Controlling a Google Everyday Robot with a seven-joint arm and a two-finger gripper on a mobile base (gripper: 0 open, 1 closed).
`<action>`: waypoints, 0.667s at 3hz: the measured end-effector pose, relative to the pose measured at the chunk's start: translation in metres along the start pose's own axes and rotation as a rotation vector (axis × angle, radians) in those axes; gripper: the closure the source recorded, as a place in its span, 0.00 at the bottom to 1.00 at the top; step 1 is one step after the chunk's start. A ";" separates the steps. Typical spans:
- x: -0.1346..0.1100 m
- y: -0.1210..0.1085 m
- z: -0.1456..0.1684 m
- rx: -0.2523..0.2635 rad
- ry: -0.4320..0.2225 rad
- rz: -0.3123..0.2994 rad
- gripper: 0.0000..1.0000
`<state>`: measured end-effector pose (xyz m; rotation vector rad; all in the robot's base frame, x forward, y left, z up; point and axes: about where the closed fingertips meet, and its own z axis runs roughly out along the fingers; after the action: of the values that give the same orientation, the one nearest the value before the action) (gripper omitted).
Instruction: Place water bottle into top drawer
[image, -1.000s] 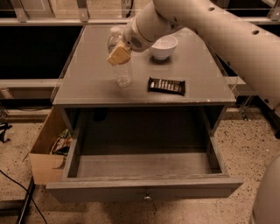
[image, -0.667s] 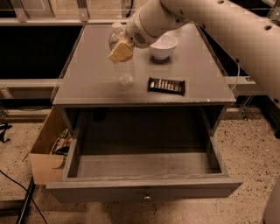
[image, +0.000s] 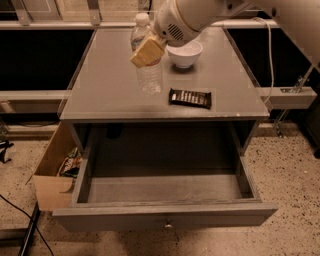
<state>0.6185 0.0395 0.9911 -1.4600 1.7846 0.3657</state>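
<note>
The water bottle (image: 149, 75) is clear with a white cap and hangs upright over the left middle of the grey cabinet top (image: 100, 95). My gripper (image: 146, 50) comes in from the upper right and is shut on the bottle's upper body, with a tan finger pad (image: 148, 51) across its label. The bottle's base hangs above the top. The top drawer (image: 165, 207) is pulled fully open below and in front, its inside bare, and its small knob (image: 168, 225) faces me.
A white bowl (image: 184, 52) sits just right of the bottle, under my arm. A dark snack bar (image: 190, 98) lies near the cabinet top's front edge. An open cardboard box (image: 52, 172) with packets stands on the floor left of the drawer.
My gripper and the bottle have shifted a little to the right and upward. The drawer, bowl and snack bar have not moved.
</note>
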 end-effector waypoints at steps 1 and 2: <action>0.004 0.027 -0.032 0.005 0.008 0.037 1.00; 0.015 0.059 -0.057 0.018 0.014 0.101 1.00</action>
<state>0.5418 0.0087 1.0029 -1.3663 1.8732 0.3904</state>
